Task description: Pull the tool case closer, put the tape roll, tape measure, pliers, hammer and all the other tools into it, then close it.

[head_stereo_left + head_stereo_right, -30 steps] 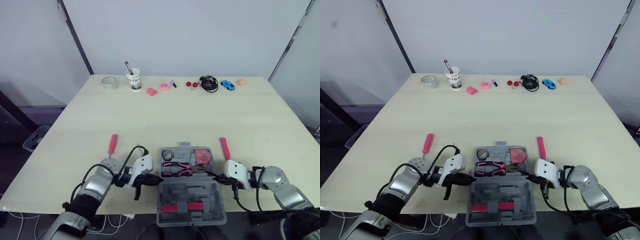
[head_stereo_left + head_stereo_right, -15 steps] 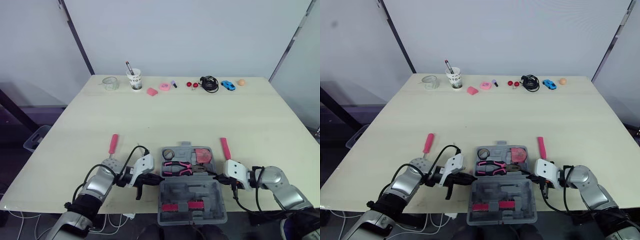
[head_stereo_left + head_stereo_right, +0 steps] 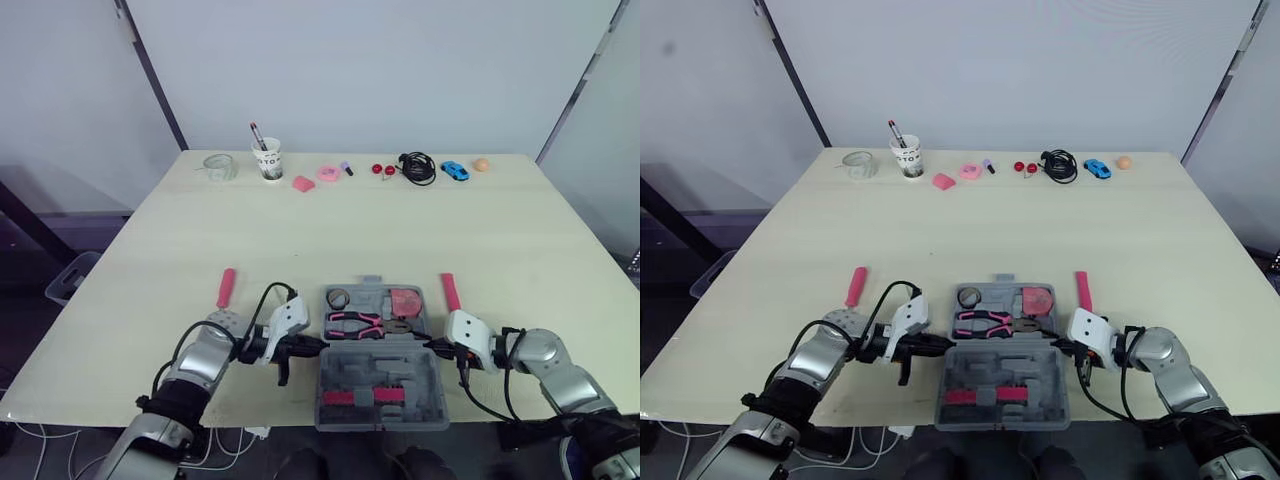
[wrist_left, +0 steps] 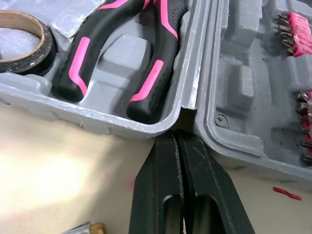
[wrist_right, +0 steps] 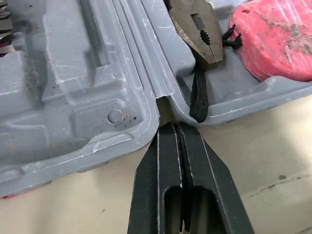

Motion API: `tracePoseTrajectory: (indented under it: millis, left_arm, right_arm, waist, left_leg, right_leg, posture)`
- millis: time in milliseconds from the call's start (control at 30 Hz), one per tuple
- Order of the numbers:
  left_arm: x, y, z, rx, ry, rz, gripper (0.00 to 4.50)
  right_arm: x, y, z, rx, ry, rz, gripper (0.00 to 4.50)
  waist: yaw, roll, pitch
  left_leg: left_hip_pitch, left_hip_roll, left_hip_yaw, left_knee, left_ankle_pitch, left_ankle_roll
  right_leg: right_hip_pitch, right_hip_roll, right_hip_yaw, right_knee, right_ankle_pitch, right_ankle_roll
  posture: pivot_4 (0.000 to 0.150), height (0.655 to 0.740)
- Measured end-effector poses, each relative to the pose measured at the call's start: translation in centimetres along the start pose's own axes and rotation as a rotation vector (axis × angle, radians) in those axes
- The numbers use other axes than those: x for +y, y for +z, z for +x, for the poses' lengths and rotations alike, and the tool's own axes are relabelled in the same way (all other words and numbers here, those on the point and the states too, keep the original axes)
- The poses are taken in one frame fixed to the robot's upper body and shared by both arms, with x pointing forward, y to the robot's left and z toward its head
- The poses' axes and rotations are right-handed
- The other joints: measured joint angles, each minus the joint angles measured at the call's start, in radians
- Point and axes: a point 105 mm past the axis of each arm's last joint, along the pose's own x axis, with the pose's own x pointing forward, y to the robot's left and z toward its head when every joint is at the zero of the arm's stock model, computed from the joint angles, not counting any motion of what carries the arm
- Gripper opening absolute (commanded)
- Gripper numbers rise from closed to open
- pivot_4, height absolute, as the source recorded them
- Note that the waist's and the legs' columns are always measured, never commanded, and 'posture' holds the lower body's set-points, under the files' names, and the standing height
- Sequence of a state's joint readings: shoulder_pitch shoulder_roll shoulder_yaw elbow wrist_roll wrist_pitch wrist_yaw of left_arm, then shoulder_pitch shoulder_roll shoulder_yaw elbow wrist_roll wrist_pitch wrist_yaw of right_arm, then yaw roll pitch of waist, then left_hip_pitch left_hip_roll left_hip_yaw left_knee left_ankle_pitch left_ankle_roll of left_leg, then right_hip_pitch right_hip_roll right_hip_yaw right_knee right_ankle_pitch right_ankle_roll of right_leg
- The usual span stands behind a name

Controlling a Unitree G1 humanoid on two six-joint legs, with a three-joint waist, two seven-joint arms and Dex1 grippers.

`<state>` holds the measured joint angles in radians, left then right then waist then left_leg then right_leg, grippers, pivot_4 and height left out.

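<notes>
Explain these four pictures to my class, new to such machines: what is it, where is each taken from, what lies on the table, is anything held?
It is a humanoid robot with two arms, each ending in a black two-fingered gripper. The two wide pictures come from cameras in its head, looking down over a pale table; the two close-ups come from its wrists. An open grey tool case lies near the robot, holding pliers, a tape roll and a pink tape measure. A pink-handled tool lies left of it, another pink-handled tool right of it. The left gripper and the right gripper are shut, tips at the case's hinge; nothing is held.
</notes>
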<state>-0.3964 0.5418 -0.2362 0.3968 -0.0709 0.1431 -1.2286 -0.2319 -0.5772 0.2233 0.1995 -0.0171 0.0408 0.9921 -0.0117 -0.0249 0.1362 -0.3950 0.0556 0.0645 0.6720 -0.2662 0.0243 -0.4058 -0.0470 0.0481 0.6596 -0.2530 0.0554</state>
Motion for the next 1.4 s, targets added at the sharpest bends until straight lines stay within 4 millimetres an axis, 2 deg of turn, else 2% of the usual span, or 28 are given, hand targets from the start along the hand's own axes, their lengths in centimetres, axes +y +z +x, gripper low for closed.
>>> tracePoseTrajectory:
  millis: [667, 1400]
  left_arm:
    - [2.2, 0.6, 0.1, -0.007, 0.092, 0.011, 0.08]
    - [2.5, 0.7, 0.1, -0.008, 0.105, 0.013, 0.08]
  right_arm:
    - [-1.7, 0.5, 0.9, 0.001, -0.055, 0.015, 0.00]
    - [-1.8, 0.6, 1.0, 0.002, -0.056, 0.012, 0.00]
  waist:
    - [0.000, 0.000, 0.000]
    - [-0.001, 0.000, 0.000]
  left_leg:
    - [0.000, 0.000, 0.000, 0.000, 0.000, 0.000]
    - [0.000, 0.000, -0.001, 0.000, 0.000, 0.000]
  right_leg:
    - [0.000, 0.000, 0.000, 0.000, 0.002, 0.003]
    - [0.000, 0.000, 0.000, 0.000, 0.002, 0.003]
  posture:
    - [0.150, 0.7400]
    - [0.150, 0.7400]
